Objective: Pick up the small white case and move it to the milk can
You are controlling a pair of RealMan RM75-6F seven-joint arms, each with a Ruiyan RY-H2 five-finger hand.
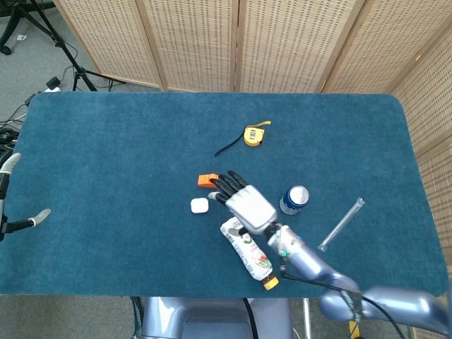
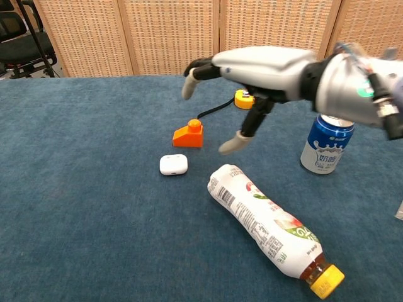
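Note:
The small white case lies flat on the blue table, just in front of the orange block. The blue-and-white milk can stands upright to its right. My right hand hovers open above the table between case and can, fingers spread and reaching toward the case, holding nothing. It is apart from the case. My left hand shows only at the far left edge of the head view, open and off the table's side.
An orange block sits behind the case. A white drink bottle lies on its side in front. A yellow tape measure is further back. A clear tube lies at the right.

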